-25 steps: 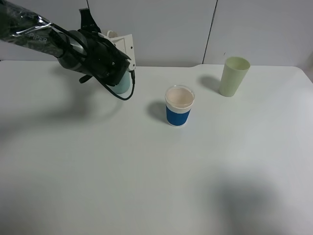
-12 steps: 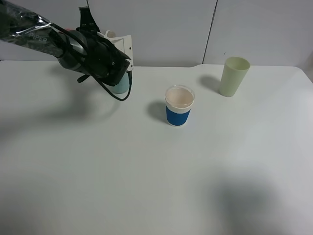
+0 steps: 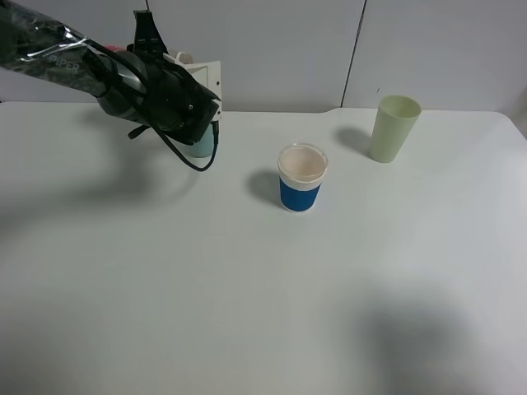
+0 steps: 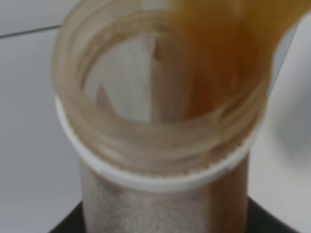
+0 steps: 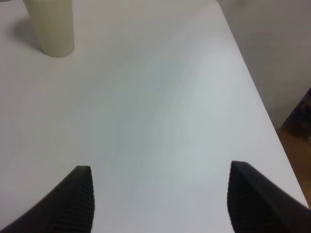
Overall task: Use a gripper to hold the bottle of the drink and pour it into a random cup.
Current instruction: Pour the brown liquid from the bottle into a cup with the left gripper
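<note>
Over the last second the left gripper (image 3: 179,107) edged toward the far left of the worktop (image 3: 247,288), covering more of the teal cup (image 3: 202,149) beneath it, a sign the pour was probably being lined up or begun. It was clamped tight on the bottle (image 4: 160,121), held above that cup. The bottle was tipped, its open mouth facing the wrist camera and its long axis off upright. The brown drink (image 4: 214,53) had run up one side of the neck. The right gripper (image 5: 160,204) hung wide open and empty.
</note>
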{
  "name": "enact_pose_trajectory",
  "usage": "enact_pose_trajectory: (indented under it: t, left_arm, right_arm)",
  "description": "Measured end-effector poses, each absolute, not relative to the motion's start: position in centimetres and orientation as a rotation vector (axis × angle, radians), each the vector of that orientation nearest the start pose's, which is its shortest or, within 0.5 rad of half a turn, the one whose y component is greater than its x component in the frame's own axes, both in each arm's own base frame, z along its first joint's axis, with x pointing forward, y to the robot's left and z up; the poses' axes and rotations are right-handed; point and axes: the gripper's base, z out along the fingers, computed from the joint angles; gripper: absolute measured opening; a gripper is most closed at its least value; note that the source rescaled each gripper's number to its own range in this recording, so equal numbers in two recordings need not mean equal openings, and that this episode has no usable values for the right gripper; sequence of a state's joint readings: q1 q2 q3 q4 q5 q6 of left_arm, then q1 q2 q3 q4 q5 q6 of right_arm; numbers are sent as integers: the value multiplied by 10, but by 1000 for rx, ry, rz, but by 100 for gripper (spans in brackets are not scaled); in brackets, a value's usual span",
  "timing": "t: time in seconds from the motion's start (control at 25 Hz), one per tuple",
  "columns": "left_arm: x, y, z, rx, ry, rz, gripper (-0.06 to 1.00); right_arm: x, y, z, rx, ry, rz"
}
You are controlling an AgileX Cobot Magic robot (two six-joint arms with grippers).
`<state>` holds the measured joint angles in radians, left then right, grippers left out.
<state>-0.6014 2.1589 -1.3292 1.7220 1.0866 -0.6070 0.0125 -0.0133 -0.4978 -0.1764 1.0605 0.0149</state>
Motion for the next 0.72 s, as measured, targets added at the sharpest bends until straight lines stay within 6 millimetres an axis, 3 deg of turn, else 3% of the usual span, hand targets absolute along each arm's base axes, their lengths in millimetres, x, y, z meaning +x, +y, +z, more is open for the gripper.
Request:
enact_pose_trajectory:
  t: [0.72]
  left_arm:
    - [397, -175, 165, 1166, 1727, 1530, 1]
  right_arm:
    - [-7, -14, 278, 12, 2026, -193]
